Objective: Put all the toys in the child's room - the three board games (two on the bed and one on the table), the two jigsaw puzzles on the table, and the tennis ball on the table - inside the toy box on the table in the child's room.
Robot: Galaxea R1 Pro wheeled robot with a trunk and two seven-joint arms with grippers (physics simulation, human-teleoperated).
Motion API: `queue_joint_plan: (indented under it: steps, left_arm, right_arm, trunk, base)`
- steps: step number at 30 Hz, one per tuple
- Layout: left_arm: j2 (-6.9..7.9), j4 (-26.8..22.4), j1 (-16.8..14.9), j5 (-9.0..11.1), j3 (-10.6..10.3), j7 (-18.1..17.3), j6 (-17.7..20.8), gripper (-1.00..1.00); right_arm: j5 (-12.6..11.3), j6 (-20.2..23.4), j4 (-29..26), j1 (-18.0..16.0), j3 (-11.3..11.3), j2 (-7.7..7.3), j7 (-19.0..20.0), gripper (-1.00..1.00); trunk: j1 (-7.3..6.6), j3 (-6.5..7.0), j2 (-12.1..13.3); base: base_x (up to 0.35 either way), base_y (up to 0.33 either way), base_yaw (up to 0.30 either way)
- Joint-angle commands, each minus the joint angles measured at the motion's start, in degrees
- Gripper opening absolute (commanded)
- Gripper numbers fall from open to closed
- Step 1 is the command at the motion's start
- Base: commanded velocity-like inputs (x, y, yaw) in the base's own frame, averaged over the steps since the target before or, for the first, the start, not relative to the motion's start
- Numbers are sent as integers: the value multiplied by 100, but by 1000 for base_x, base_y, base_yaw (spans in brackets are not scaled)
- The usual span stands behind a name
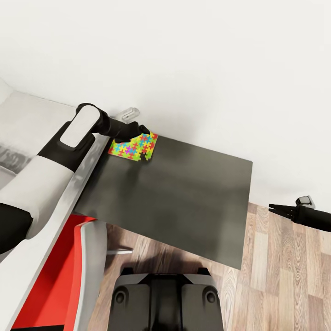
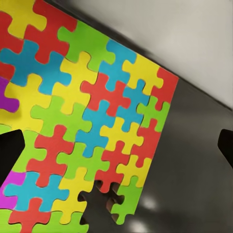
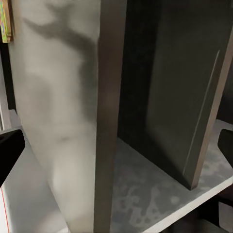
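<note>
A multicoloured jigsaw puzzle (image 1: 133, 147) lies flat on the far left corner of the dark table (image 1: 184, 193), with a small gap of lost pieces at its near edge. My left gripper (image 1: 140, 134) hovers just above it, open, with the puzzle (image 2: 82, 121) spread beneath the space between the fingertips (image 2: 9, 155). It holds nothing. My right gripper (image 1: 275, 209) hangs over the floor off the table's right edge, pointing toward the table. It is open and empty in the right wrist view (image 3: 116, 155), facing the table's side panels (image 3: 58, 97).
A pale bed (image 1: 27, 119) lies left of the table against the white wall. A red seat with a grey rim (image 1: 59, 276) stands at the near left. My base (image 1: 165, 299) is at the table's front edge. Wooden floor (image 1: 285, 276) extends to the right.
</note>
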Motion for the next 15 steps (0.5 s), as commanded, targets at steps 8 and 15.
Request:
queue_joint_plan:
  steps: [8,15]
  left_arm:
    - [-8,-7,-6,51,-20,63,-6,100]
    - [-21,-4,-1,47,-22,88,-6,100]
  right_arm:
    - [-64,44,8,-15,38,-6,4,100]
    - [-66,44,12,-19,36,-10,4,100]
  trunk:
    - [4,-16,-10]
    - [4,-18,-10]
  base:
    - [11,0,0]
    - [4,0,0]
